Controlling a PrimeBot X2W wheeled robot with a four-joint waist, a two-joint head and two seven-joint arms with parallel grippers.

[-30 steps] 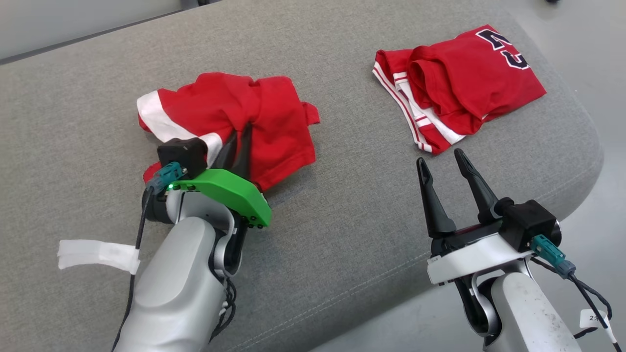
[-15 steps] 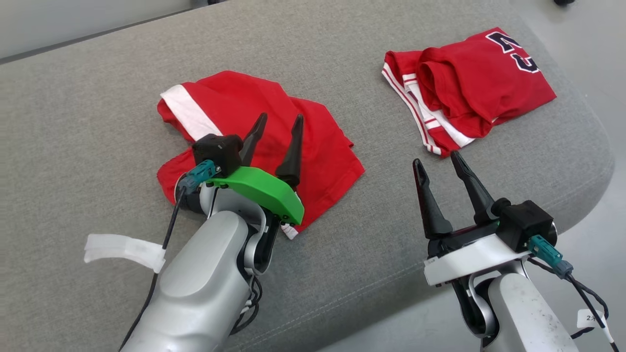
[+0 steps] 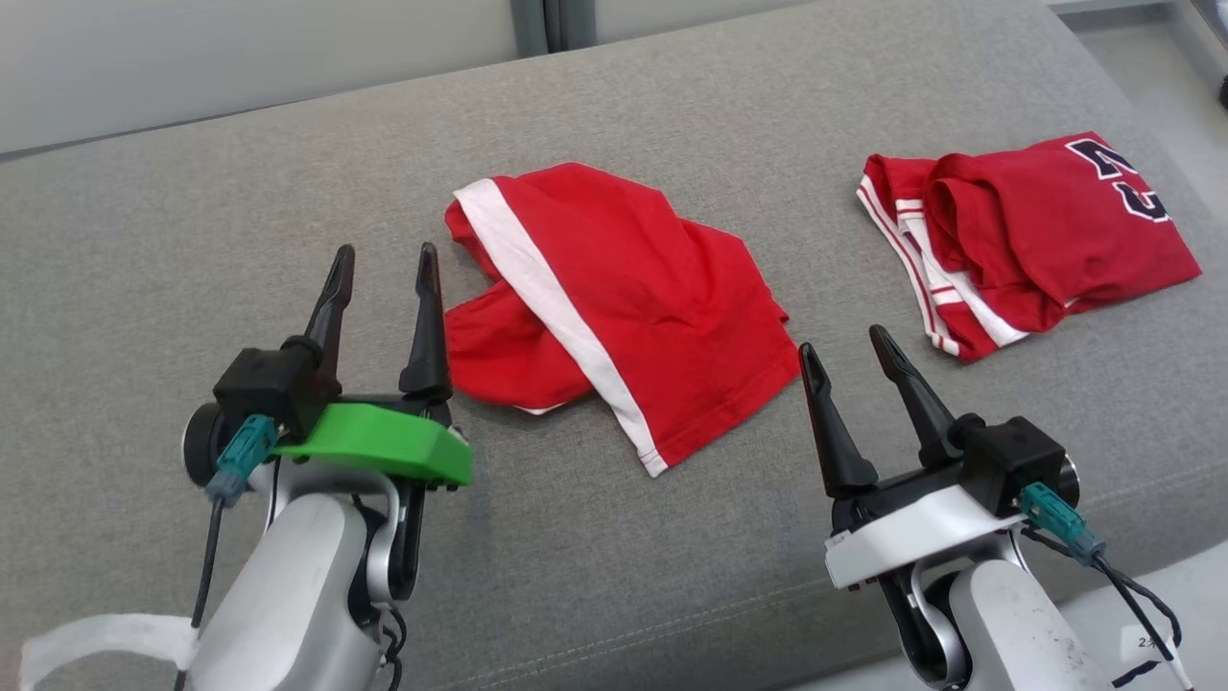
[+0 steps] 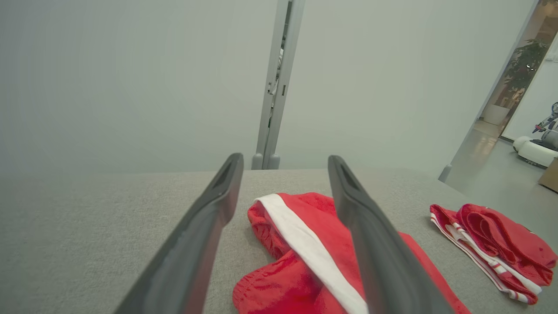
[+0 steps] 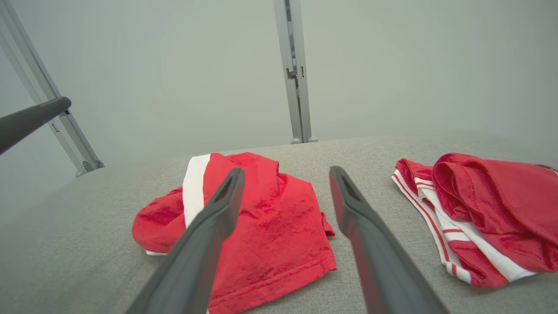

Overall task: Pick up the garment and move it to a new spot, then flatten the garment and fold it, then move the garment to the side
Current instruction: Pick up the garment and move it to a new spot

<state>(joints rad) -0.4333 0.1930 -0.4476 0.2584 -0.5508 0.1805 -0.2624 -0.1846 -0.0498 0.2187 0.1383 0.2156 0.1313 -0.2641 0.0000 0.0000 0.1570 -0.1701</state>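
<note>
The garment point(image 3: 624, 317) is red with a white stripe and lies loosely crumpled, partly doubled over, in the middle of the grey cushion point(image 3: 192, 192). My left gripper point(image 3: 385, 251) stands open just left of it, nothing between its fingers and clear of the cloth. To the garment's lower right my right gripper point(image 3: 843, 342) is also open and empty. The left wrist view looks past the open left gripper point(image 4: 284, 159) onto the garment point(image 4: 305, 244). In the right wrist view the right gripper point(image 5: 286, 171) frames the garment point(image 5: 270, 226).
A second red garment point(image 3: 1036, 240) with white trim and a dark number lies folded at the right end of the cushion, near its rounded edge. It also appears as a red folded garment point(image 5: 488, 209) in the right wrist view. A pale wall with a metal post point(image 5: 296, 69) stands behind.
My left gripper opened, let go of the garment and drew back to its left. The garment now lies spread lower on the cushion. The head camera has shifted, and the right gripper stays open.
</note>
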